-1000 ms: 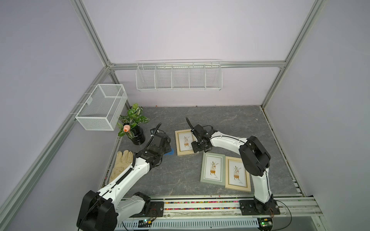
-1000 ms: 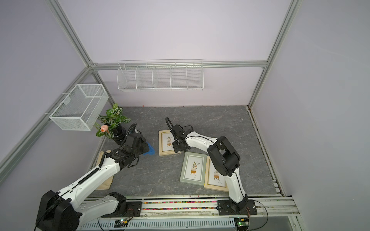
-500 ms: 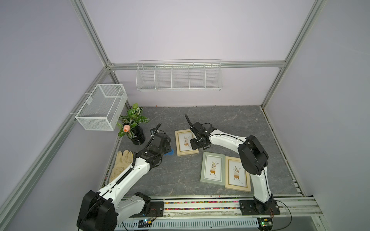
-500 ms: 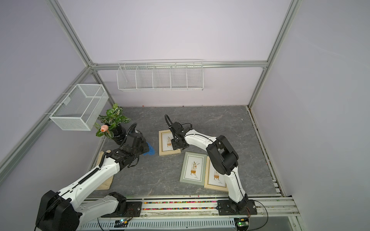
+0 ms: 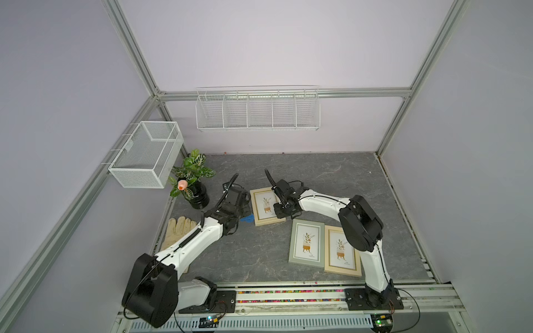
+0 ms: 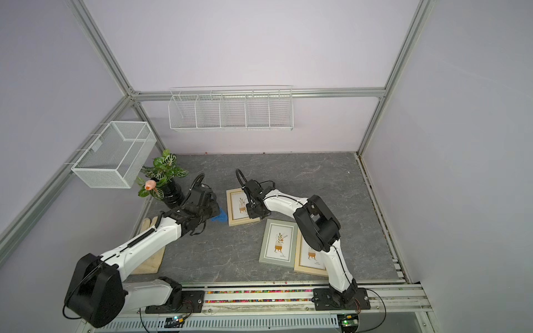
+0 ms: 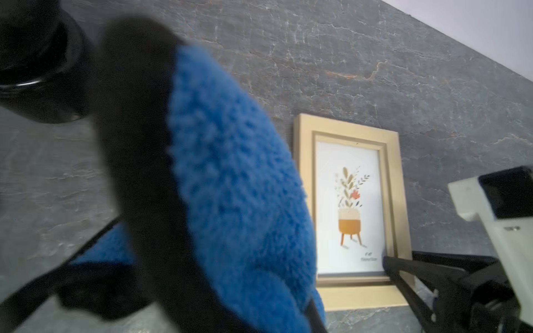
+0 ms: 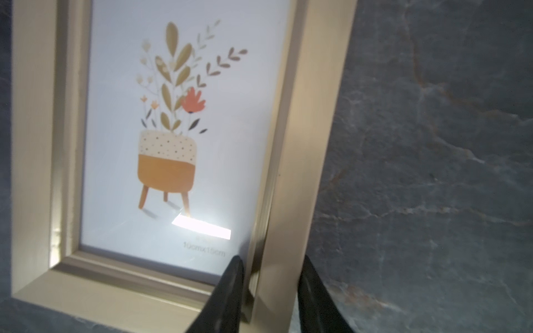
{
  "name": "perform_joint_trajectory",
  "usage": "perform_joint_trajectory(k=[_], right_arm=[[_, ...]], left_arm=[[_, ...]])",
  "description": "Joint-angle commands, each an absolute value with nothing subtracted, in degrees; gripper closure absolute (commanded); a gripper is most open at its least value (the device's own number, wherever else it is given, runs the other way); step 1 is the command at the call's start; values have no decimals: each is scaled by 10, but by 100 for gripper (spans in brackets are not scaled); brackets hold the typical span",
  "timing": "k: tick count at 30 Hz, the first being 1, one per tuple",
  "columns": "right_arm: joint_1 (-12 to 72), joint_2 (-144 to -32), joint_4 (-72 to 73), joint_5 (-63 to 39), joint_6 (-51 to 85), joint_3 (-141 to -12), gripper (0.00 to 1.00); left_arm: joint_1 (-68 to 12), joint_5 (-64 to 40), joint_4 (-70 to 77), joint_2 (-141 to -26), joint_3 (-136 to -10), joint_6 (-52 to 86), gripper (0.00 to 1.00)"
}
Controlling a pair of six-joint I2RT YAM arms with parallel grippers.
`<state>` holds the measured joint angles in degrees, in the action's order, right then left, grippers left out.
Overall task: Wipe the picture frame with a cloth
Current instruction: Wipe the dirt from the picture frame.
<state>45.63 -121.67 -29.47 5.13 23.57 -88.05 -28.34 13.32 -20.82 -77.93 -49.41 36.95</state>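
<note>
Left gripper [image 5: 243, 212]: closed on the blue cloth [image 7: 236, 187], which is bunched between its fingers.
Cloth position: just beside the long edge of the picture frame [image 8: 173, 144]; contact cannot be told.
Right gripper [image 8: 271, 261]: closing on the frame's side rail, near a lower corner.
Frame position: lying face up on the grey table [image 5: 317, 178], between both arms.

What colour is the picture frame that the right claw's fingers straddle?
Pale gold. The picture frame at the right claw shows best in the right wrist view.
</note>
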Motion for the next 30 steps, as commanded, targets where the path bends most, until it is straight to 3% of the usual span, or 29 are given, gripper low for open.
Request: perform_joint_trajectory(k=[1, 15, 24, 30], right_arm=[[477, -1216, -309, 49, 243, -856, 72], [503, -1178, -260, 50, 288, -788, 83], [492, -1160, -260, 84, 308, -746, 89], [504, -1173, -248, 63, 302, -763, 91]], left_arm=[[-281, 101, -173, -848, -548, 393, 100], [-264, 32, -76, -1098, -651, 451, 100], [-215, 48, -83, -1076, -608, 436, 100], [-253, 5, -52, -1109, -646, 454, 100]])
